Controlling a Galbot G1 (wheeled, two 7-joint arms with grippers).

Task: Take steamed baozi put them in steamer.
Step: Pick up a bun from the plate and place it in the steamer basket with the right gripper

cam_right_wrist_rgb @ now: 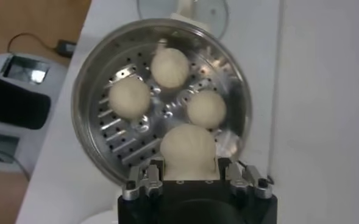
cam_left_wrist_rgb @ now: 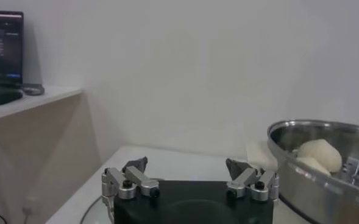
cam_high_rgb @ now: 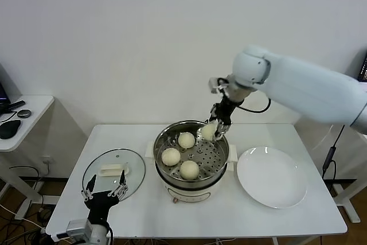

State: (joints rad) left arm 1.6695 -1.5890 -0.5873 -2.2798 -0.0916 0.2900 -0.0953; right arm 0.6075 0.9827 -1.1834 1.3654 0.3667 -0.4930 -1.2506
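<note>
Head view: the right tool (cam_high_rgb: 213, 131) gripped a fourth baozi (cam_high_rgb: 208, 132) at the steamer's (cam_high_rgb: 221, 167) two-o'clock rim; the left tool (cam_high_rgb: 105, 190) stood open at seven o'clock.

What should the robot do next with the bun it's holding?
Probably lower it a little, then let go. The right end effector holds the fourth bun over the steamer tray's bare spot; three buns already sit inside.

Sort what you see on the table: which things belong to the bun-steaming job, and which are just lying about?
Job:
- three buns lying in the steamer
- fourth bun, held by the right gripper over the steamer's far rim

Lying about:
- plate, bare
- glass lid
- left gripper, open, idle by the lid
</note>
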